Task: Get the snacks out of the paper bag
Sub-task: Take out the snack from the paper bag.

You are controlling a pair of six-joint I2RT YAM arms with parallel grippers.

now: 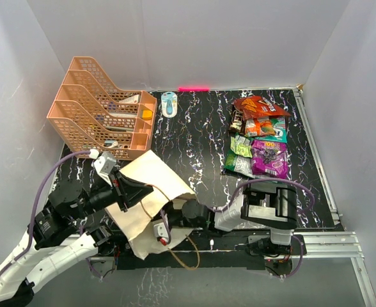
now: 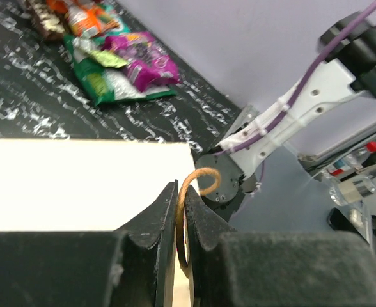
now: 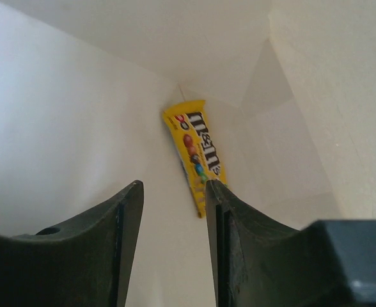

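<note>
Kraft-beige and creased, the one paper bag [image 1: 151, 182] sits at the near left of the black marbled table [image 1: 201, 137]. The left gripper [image 2: 181, 217] is pinched together on one thin brown cord handle [image 2: 191, 182]. The right gripper [image 3: 174, 198] is inside the bag, its jaws apart and clamping nothing. One yellow packet [image 3: 197, 144] printed "m&m's" lies just beyond them in the bag's fold. At the far right, at least six snacks [image 1: 259, 137] lie out in a touching heap: orange-red, brown, green and purple, their writing too small to read.
</note>
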